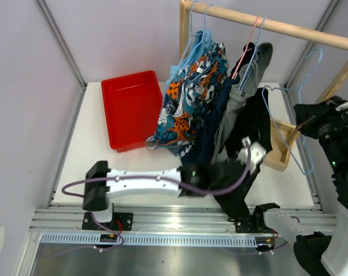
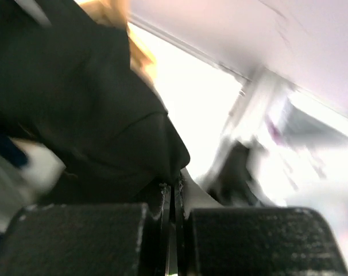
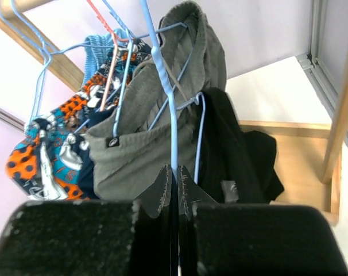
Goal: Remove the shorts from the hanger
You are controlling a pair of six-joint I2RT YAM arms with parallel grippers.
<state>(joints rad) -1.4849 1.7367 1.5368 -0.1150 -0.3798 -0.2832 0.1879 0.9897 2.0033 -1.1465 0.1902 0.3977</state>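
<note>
Left jaws are pinched shut on a fold of the black shorts point(image 1: 255, 123), which hang beside the grey pair point(image 3: 157, 144) above the white bench point(image 1: 88, 155). Right jaws clamp a blue hanger point(image 3: 173, 138) wire just beside them. Lilac walls surround.

Left arm point(image 1: 145, 182): white shell link just beyond the rail point(image 1: 180, 220), black joint housings at either end.
Cable point(image 1: 76, 187): grey-purple, looping out of the base by the rail, then along that arm.
Left end effector point(image 2: 173, 192): black, grainy blocks, scuffed inner edges.
Right arm point(image 1: 283, 221): white shells at the rail's right end, black links farther from it.
Right end effector point(image 3: 177, 175): black, grainy, thin tips.
</note>
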